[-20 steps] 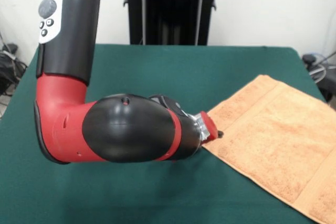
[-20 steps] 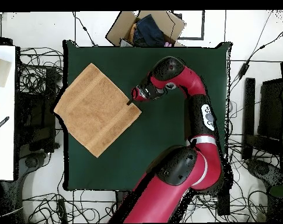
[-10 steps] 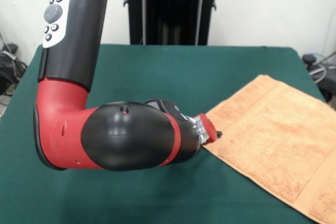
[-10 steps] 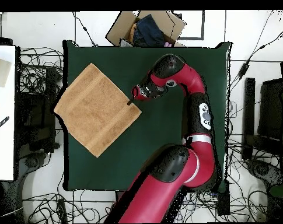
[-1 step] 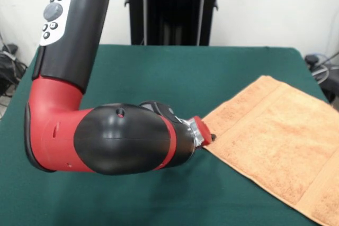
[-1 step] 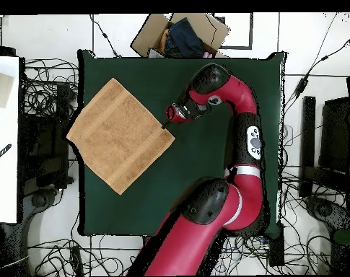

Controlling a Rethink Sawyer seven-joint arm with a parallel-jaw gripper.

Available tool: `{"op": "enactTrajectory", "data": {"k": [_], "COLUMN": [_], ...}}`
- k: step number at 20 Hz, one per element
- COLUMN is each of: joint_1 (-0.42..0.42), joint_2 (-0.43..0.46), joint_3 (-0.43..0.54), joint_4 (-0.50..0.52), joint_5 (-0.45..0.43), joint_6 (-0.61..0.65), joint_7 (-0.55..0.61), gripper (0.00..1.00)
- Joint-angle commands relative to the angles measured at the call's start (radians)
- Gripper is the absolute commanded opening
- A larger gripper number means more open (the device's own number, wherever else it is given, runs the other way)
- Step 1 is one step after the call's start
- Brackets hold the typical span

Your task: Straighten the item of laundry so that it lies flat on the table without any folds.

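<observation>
One peach-orange towel (image 5: 275, 144) lies spread flat on the right side of the green tabletop (image 5: 159, 78) in the front view, its right part reaching the tabletop's edge. At the towel's left edge sits the end effector (image 5: 211, 137), low over the cloth, at the tip of the red and black arm (image 5: 114, 138). Whether its fingers are open or closed cannot be told.

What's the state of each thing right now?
towel: spread flat, no folds visible, turned at an angle, one corner past the table's edge.
tool: low at the towel's edge; open or shut can't be told.
table: towel on one side.
</observation>
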Motion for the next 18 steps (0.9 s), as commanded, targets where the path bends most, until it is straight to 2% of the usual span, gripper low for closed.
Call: {"op": "enactTrajectory", "data": {"k": [1,6,18], "joint_1": [0.010,0.001,-0.026], "joint_2": [-0.009,-0.044,-0.074], "joint_3": [-0.008,-0.027,-0.041], "joint_4": [-0.006,0.024,0.181], "joint_5": [-0.088,-0.108,-0.074], "joint_6": [-0.019,-0.031,-0.157], "joint_7": [-0.241,-0.283,-0.228], "gripper": [1.00,1.00,1.00]}}
